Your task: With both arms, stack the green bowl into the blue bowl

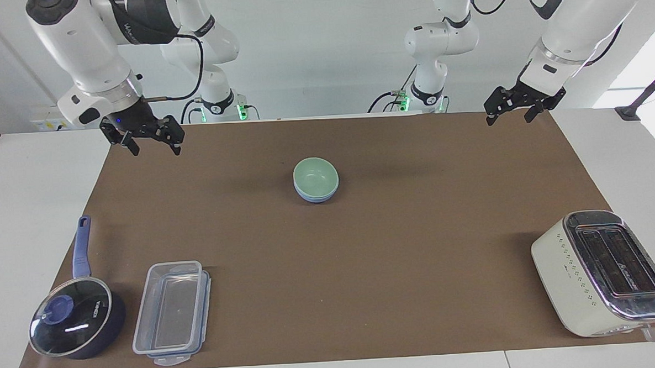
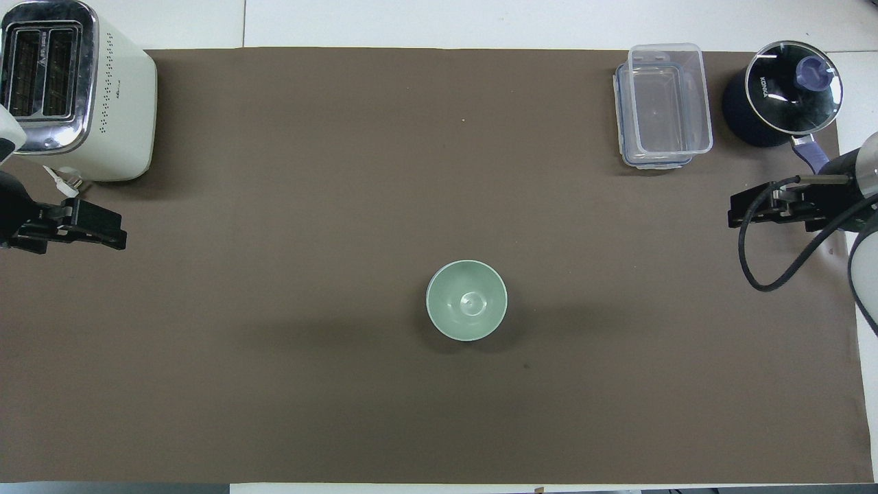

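Observation:
The green bowl [image 1: 316,175] sits nested inside the blue bowl [image 1: 317,196] in the middle of the brown mat. In the overhead view the green bowl [image 2: 466,300] covers the blue bowl. My right gripper [image 1: 156,151] is open and empty, raised over the mat's corner at the right arm's end, well apart from the bowls. It also shows in the overhead view [image 2: 735,213]. My left gripper [image 1: 508,121] is open and empty, raised over the mat's edge at the left arm's end. It also shows in the overhead view [image 2: 115,233].
A cream toaster [image 1: 602,271] stands at the left arm's end, farther from the robots than the bowls. A clear lidded container [image 1: 170,312] and a dark-blue saucepan with a glass lid [image 1: 74,322] stand at the right arm's end.

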